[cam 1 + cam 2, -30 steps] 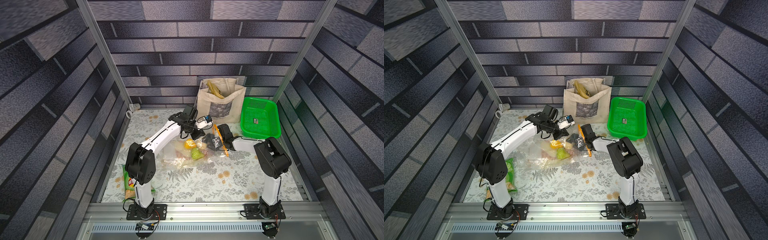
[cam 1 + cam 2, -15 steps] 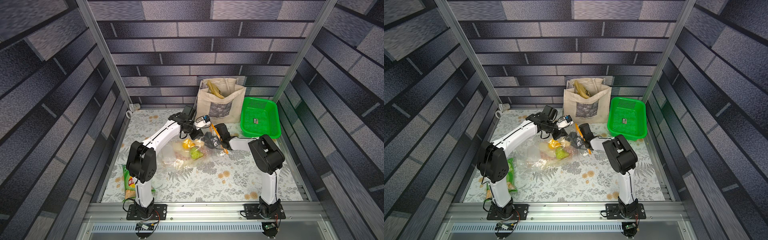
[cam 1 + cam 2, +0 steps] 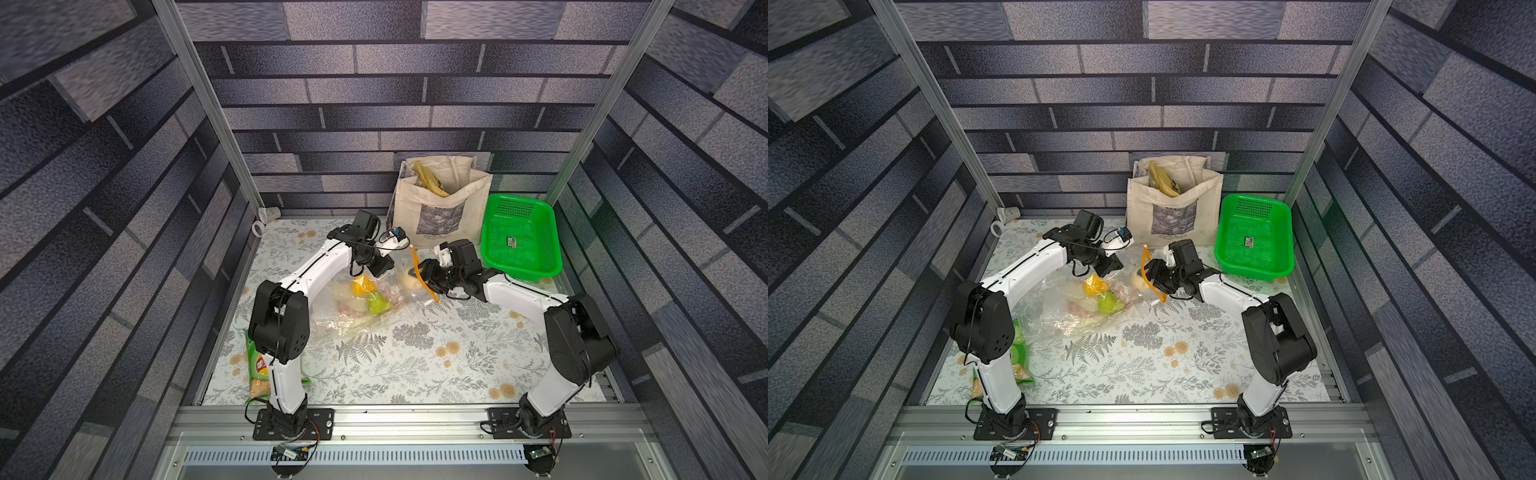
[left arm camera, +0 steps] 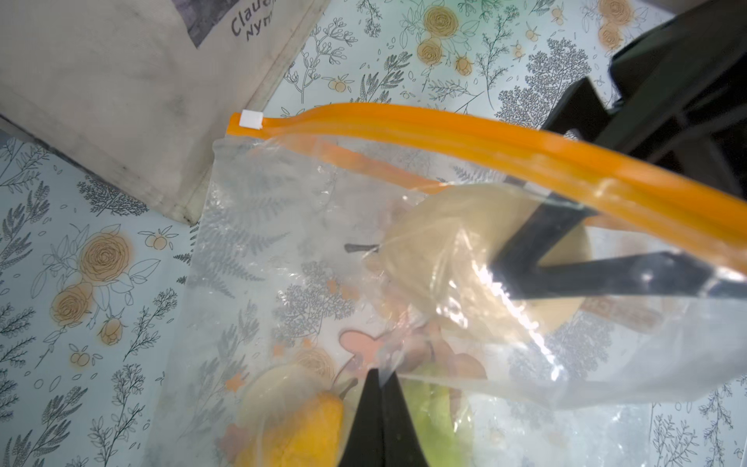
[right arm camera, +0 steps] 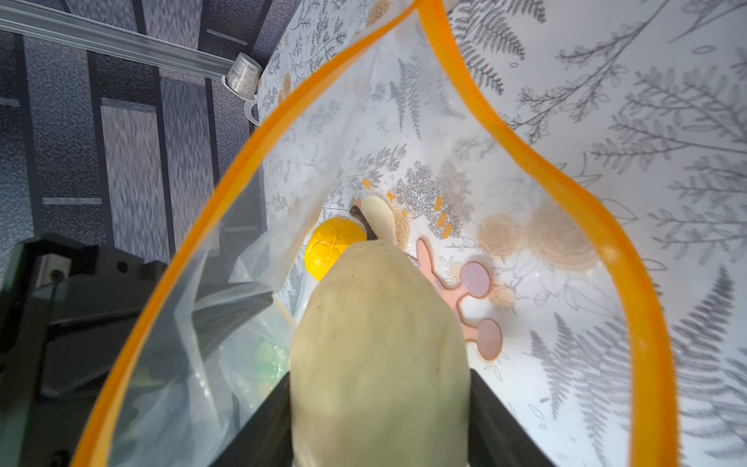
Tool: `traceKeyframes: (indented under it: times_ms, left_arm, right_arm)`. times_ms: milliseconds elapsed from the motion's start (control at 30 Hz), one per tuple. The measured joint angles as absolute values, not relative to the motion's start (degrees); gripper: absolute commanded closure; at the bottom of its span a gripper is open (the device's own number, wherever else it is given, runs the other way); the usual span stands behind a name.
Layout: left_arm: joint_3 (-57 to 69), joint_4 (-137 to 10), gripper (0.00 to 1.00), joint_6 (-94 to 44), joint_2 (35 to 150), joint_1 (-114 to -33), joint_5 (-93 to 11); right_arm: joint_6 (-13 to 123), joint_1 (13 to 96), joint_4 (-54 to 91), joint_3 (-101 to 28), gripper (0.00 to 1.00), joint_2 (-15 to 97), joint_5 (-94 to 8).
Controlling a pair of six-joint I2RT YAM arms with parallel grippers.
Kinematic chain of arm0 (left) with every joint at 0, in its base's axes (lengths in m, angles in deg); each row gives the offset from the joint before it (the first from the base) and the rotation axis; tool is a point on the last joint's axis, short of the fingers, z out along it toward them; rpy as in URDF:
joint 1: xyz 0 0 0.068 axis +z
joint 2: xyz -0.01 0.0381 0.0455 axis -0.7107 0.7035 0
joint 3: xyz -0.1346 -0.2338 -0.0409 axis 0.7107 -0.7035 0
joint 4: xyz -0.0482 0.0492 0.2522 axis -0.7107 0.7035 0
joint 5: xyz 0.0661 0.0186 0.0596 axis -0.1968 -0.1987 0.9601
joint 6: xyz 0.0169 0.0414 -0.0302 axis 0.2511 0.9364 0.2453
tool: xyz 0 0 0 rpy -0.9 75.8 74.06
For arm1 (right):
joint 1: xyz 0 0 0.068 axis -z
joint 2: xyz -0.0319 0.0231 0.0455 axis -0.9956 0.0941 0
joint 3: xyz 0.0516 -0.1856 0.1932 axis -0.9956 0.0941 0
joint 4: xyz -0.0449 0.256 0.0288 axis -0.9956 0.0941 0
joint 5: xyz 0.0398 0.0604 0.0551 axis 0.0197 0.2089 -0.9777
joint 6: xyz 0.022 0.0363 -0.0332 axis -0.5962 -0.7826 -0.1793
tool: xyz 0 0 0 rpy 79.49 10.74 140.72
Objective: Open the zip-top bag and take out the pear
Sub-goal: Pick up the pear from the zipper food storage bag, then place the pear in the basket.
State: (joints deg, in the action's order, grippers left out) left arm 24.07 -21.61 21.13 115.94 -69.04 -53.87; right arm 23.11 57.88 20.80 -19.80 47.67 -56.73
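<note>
The zip-top bag (image 3: 353,309) (image 3: 1075,311) lies crinkled mid-table, its orange zip strip (image 4: 465,137) (image 5: 566,182) parted into a wide loop. My left gripper (image 3: 380,268) (image 3: 1109,268) (image 4: 380,374) is shut on a fold of the bag's clear film near the mouth, holding it up. Through the mouth reaches my right gripper (image 3: 424,276) (image 3: 1152,276) (image 5: 378,378), shut on a pale pear (image 5: 380,343) (image 4: 444,250) (image 3: 409,281), one finger on each side of it. Deeper in the bag lie an orange-yellow fruit (image 5: 331,246) (image 3: 362,286) and a green fruit (image 3: 379,305).
A beige tote bag (image 3: 440,212) holding bananas stands at the back, with a green basket (image 3: 519,241) to its right. A green crisp packet (image 3: 259,370) lies under my left arm. A tape roll (image 3: 257,227) and small cup (image 3: 268,214) sit in the far left corner.
My right gripper's jaws have narrowed onto the pear inside the bag's mouth, and that arm's elbow has swung back to the right. The left gripper has kept its hold on the film.
</note>
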Motion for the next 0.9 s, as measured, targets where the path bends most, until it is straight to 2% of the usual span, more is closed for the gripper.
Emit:
traceKeyframes:
  times_ms: [300,500,667,900]
  left_arm:
    - [20.58,-21.65,1.00,21.13,113.54,-68.80,-53.87]
    - [19.24,-21.85,1.00,21.15,112.25,-68.93,-53.83]
    - [19.20,-21.89,1.00,21.15,112.25,-69.19,-53.68]
    - [19.20,-21.85,1.00,21.15,111.79,-69.19,-53.52]
  right_arm:
    - [30.78,67.48,34.28,-18.42,0.40,37.79,-52.93]
    - [36.51,74.54,41.80,-25.50,0.40,36.96,-47.79]
    - [41.80,78.60,44.69,-35.03,0.40,40.87,-40.91]
    - [51.52,79.89,46.57,-47.51,0.39,52.37,-25.96]
